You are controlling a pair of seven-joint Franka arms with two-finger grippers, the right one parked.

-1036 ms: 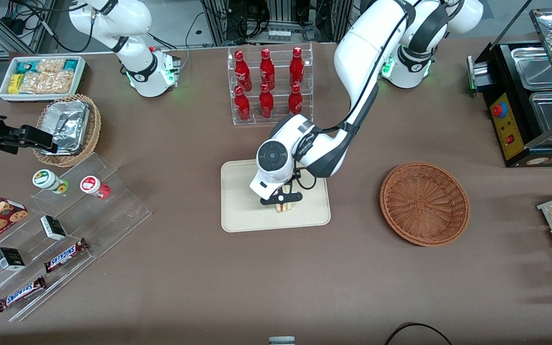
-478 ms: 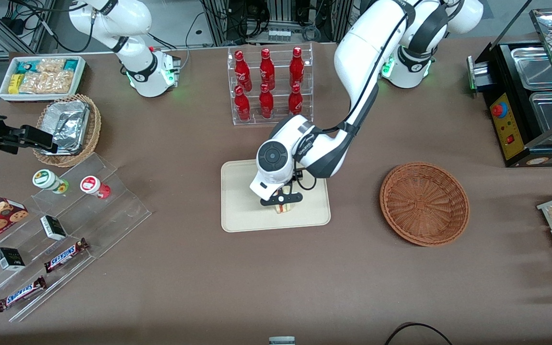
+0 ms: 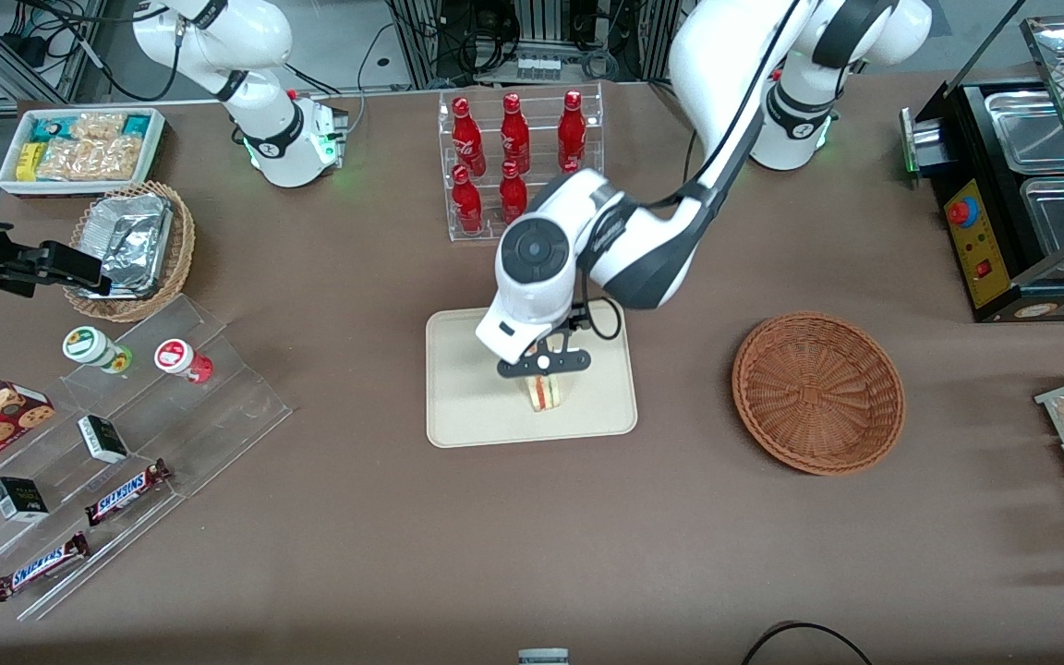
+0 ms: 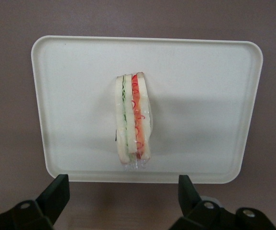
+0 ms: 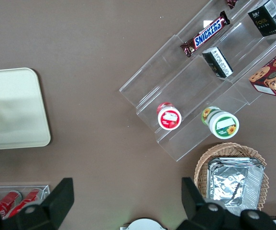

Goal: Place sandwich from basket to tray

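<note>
Directly below the tool (image 3: 543, 364), the sandwich (image 4: 133, 120) stands on one bread edge on the tray (image 4: 200, 62), filling edge up: red-orange layer on one side, green on the other, clear wrap visible around it. In the wrist view both fingers (image 4: 55, 194) are spread wide apart with nothing between them, so the tool is released and clear above the wedge. In the front view the sandwich (image 3: 542, 392) sits roughly in the middle of the tray (image 3: 458, 369).

The basket (image 3: 817, 392) lies on the surface (image 3: 356, 517) well apart from the tool, toward the working arm's end, with nothing in it.

Judgement: placement looks complete; only the retreat remains.

Risks from here:
- Wedge rests on a narrow edge, so it may tip flat. Cause: any brush from a finger if the hand comes down again.
- It sits near the middle of the tray; a topple toward the camera is unlikely to leave it leaning on or over the rim.
- A sideways retreat at this height would carry the fingers clear over it.
</note>
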